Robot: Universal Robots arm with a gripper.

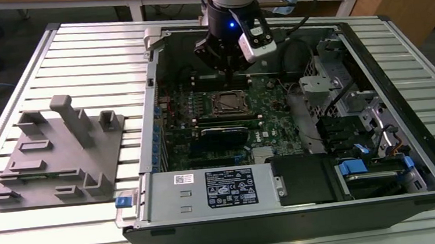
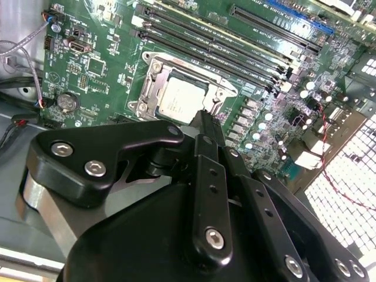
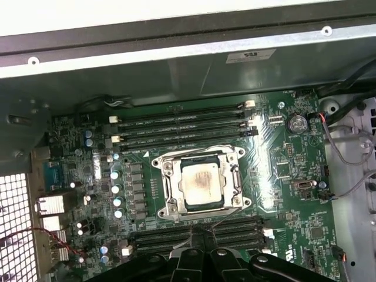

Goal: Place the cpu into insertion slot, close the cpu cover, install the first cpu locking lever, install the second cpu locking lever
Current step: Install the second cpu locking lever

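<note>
**The cpu seated, cover down, levers the risk**

The cpu (image 3: 201, 183) is sitting in the insertion slot (image 3: 226, 205) near the middle of the green motherboard (image 3: 282, 176), and the cpu cover (image 3: 167, 183) is lying flat around it, framing its silvery-grey top through the square window. In the exterior view the socket is at about 6 o'clock from your end effector (image 1: 229, 70), which is hovering just above the board inside the open computer case (image 1: 403, 113) on the slatted table (image 1: 79, 45).

You are carrying nothing in the end effector; in the second wrist view its black fingers (image 2: 207, 126) are coming together at the tip, closed or nearly so, just beside the cover's edge.

Watch these from here:
- The locking levers are thin spring wire; I judge a closed tip pressing off-centre is likely to slip off one and strike the board.
- The memory slots (image 3: 182, 126) are running close along two sides of the socket, leaving little room for a sideways push.
- The cover is thin stamped metal with a smooth sheen; uneven pressure could lift one side.
- The small capacitors (image 3: 117, 188) beside the socket are standing proud and could be clipped.
</note>
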